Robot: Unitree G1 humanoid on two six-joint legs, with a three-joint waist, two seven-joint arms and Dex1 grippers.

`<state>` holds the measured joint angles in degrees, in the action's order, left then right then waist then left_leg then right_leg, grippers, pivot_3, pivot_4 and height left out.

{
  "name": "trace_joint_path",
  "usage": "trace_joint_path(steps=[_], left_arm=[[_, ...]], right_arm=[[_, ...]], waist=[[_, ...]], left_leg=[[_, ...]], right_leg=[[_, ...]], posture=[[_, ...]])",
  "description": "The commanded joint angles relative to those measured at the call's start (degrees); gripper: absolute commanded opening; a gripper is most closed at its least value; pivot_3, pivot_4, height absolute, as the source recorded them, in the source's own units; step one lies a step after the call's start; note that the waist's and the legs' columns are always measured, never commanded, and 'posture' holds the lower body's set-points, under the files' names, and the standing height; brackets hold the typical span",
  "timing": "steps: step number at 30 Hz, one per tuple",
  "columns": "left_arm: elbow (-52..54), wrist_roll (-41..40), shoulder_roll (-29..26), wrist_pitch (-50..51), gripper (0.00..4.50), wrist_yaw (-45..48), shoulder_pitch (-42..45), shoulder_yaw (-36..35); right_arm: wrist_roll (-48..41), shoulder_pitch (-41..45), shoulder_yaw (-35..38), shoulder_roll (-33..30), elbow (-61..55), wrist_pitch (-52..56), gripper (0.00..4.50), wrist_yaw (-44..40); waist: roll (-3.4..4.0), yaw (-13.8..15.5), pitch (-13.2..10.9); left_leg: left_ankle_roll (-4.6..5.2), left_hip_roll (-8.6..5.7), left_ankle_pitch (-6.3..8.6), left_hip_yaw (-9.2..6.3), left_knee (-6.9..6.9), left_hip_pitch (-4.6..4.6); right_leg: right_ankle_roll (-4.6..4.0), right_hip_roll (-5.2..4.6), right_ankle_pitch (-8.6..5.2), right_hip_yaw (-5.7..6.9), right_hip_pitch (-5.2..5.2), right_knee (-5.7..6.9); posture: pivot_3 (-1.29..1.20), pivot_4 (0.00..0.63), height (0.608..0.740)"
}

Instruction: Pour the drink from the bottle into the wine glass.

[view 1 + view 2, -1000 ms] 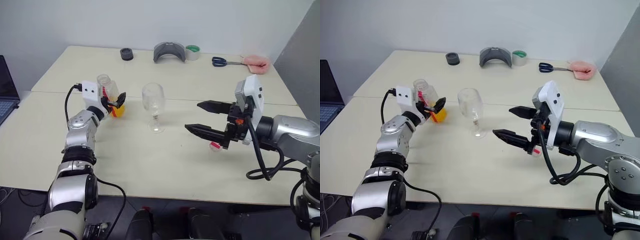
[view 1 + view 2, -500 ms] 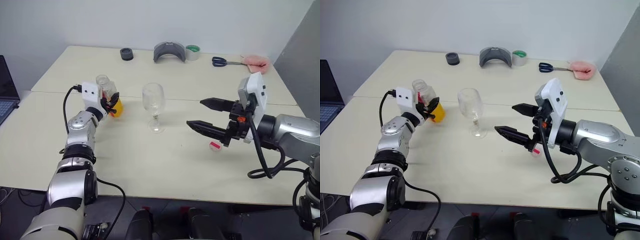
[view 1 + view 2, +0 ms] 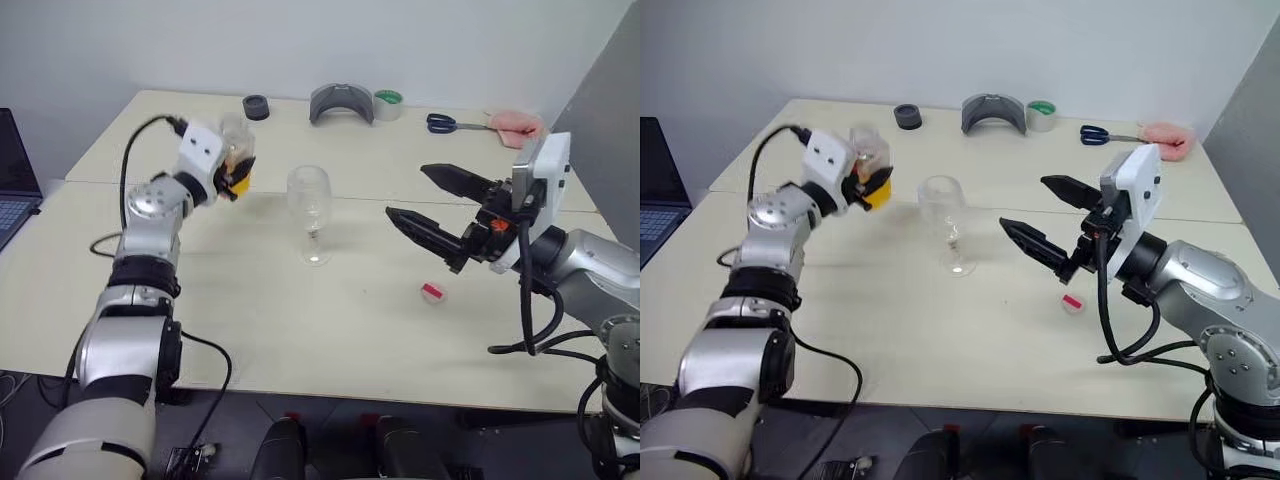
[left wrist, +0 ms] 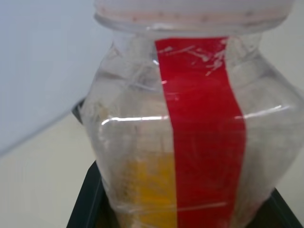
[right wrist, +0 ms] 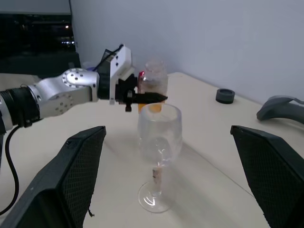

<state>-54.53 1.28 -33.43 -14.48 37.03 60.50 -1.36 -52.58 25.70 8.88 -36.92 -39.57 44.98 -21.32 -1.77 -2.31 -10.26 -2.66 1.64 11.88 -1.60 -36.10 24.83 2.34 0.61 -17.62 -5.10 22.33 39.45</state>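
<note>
Cream tabletop [image 3: 300, 330] against a plain pale wall, laptop [image 3: 15, 180] off at the left edge.

Along the far edge: a black ring [image 3: 256, 106], grey curved piece [image 3: 341, 102], tape roll [image 3: 386, 104], scissors [image 3: 448, 123] and a pink cloth [image 3: 512, 122]. Left hand [image 3: 236, 170] is clamped on the bottle [image 3: 236, 155], lifted off the tabletop, orange drink [image 4: 147, 194] inside, just beside the wine glass [image 3: 309, 210] standing mid-table. Right hand [image 3: 435, 205] hangs spread wide, holding nothing, above a small pink-and-white cap [image 3: 431, 292].

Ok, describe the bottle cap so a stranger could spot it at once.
Start at the cream table, then find the wine glass at its middle. Toward the right gripper from the glass lies the cap: small, pink and white, alone on bare tabletop.
</note>
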Motion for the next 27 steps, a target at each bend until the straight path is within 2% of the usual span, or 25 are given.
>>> trace_joint_path(steps=[1,12,21,27], left_arm=[[1.4,2.5,-1.1,-4.8,1.7,2.6,4.3,2.4],[-2.9,9.8,-2.8,-17.0,1.7,5.5,10.1,8.9],[-6.0,17.4,-5.9,-27.6,1.7,3.1,13.1,13.5],[-7.6,23.6,-7.8,-32.3,1.7,-1.8,15.0,17.0]], right_arm=[[4.8,-2.1,-2.1,1.5,-0.4,-5.8,4.5,-2.6],[18.0,-12.2,-9.8,7.7,5.1,-22.3,4.5,-12.0],[20.6,-13.8,-10.9,11.1,6.2,-25.9,4.5,-13.4],[21.8,-13.8,-11.8,11.7,6.7,-26.9,4.5,-14.3]], waist=[[0.0,0.0,0.0],[0.0,-0.1,0.0],[0.0,0.0,0.0],[0.0,0.0,0.0]], left_leg=[[0.0,0.01,0.0,0.0,0.01,-0.01],[0.0,0.01,0.0,0.01,-0.02,-0.01],[-0.01,0.01,-0.01,0.01,-0.04,-0.02],[-0.01,0.01,-0.01,0.01,-0.05,-0.02]], right_leg=[[0.0,0.01,0.0,0.0,0.0,0.01],[0.0,0.04,0.0,-0.02,0.02,0.02],[0.0,0.04,0.0,-0.02,0.03,0.07],[0.0,0.04,0.0,-0.02,0.03,0.08]], posture=[[0.0,0.15,0.74],[0.0,0.15,0.74],[0.0,0.15,0.74],[0.0,0.15,0.74]])
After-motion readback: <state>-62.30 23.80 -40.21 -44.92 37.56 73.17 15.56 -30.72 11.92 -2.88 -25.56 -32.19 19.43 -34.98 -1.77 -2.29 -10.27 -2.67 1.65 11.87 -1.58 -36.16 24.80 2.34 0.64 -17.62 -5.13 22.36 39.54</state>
